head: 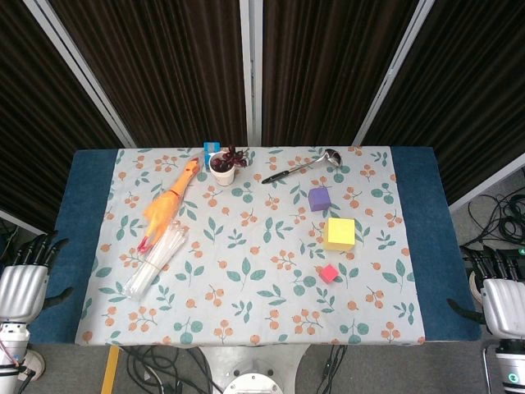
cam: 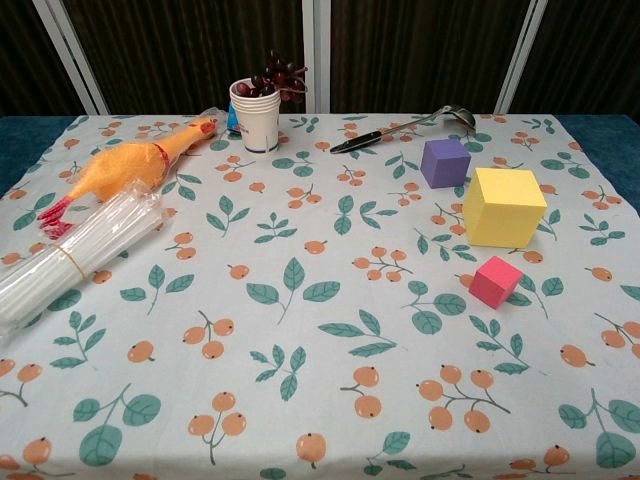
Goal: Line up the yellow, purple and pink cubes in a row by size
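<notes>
Nearest the chest camera lay bare printed tablecloth (cam: 300, 420), white with leaves and orange berries, and just beyond it on the right sat the small pink foam cube (cam: 495, 281). Behind that stood the large yellow foam cube (cam: 503, 206), near but not touching, and further back again the medium purple foam cube (cam: 445, 162), so the three already ran in a loose file, though big sat between small and medium. Both hands waited off the table edges: the left robot hand (head: 25, 283) and the right robot hand (head: 504, 300) held nothing, fingers apart and dark against the floor. Judging from this, the sorting had not begun, and the neatest fix looked like swapping yellow and purple, or carrying the purple one down between yellow and pink. Because all three lay on the right side, the right hand seemed the natural one to use. Foam would likely give under a hard squeeze, so a light hold across opposite faces should serve. A black-handled metal ladle (cam: 400, 130) lay close behind the purple cube and was best left undisturbed.
</notes>
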Tool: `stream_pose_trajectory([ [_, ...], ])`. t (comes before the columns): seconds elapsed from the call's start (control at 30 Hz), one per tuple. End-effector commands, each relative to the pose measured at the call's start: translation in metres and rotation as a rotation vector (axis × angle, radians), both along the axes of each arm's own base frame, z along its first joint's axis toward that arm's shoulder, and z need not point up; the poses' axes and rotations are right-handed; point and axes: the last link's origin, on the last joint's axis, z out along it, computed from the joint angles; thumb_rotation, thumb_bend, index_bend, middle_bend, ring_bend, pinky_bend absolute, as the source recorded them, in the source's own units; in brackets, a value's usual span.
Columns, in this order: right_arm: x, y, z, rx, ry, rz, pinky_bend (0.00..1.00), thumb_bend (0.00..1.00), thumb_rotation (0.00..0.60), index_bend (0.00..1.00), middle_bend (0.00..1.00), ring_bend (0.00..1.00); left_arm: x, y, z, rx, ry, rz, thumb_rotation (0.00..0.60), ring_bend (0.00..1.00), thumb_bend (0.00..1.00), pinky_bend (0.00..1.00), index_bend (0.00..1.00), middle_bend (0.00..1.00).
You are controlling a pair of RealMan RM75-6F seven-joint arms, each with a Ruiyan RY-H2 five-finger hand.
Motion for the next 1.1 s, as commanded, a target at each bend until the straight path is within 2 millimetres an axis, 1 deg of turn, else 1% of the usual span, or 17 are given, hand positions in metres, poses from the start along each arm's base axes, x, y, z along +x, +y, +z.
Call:
stream_pose_trajectory([
  [0.03,0.001,-0.001,0.0,0.005,0.0,0.006,0.06,0.07,0.6,0.12,0.18,0.05,0.0,0.0,0.0,-0.002,-0.001,0.002,0.6,0.12,0.0,0.17,0.21,0.19],
  [0.3,0.005,-0.006,-0.003,0.026,0.006,0.026,0.06,0.08,0.6,0.12,0.18,0.05,-0.001,-0.002,0.0,-0.004,0.001,0.011,0.6,0.12,0.0,0.17,0.21,0.19],
  [0.37,0.007,-0.01,-0.004,0.032,0.008,0.035,0.06,0.08,0.6,0.12,0.18,0.05,-0.001,-0.001,0.0,-0.007,0.003,0.012,0.6,0.12,0.0,0.17,0.21,0.19],
  [0.47,0.014,-0.021,-0.006,0.046,0.013,0.059,0.06,0.08,0.6,0.12,0.18,0.05,-0.001,0.0,0.0,-0.009,0.003,0.009,0.6,0.12,0.0,0.17,0.21,0.19],
  [0.63,0.031,-0.054,-0.019,0.103,0.025,0.078,0.06,0.07,0.6,0.12,0.18,0.05,0.0,0.0,0.0,-0.01,0.002,0.004,0.6,0.12,0.0,0.17,0.21,0.19],
  [0.77,0.046,-0.085,-0.038,0.184,0.019,0.074,0.07,0.07,0.6,0.12,0.17,0.05,-0.002,-0.001,0.0,-0.011,0.002,0.012,0.6,0.12,0.0,0.17,0.21,0.19],
  [0.9,0.06,-0.116,-0.064,0.279,0.009,0.066,0.08,0.07,0.6,0.12,0.16,0.05,-0.004,-0.001,-0.001,-0.013,-0.002,0.018,0.6,0.12,0.0,0.17,0.21,0.19],
  [1.0,0.067,-0.135,-0.084,0.335,0.016,0.055,0.08,0.05,0.6,0.12,0.15,0.05,-0.005,-0.001,-0.002,-0.02,-0.001,0.018,0.6,0.12,0.0,0.17,0.21,0.19],
  [1.1,0.072,-0.15,-0.103,0.375,0.02,0.036,0.08,0.03,0.6,0.12,0.14,0.05,-0.006,-0.001,-0.003,-0.022,-0.001,0.02,0.6,0.12,0.0,0.17,0.21,0.19],
])
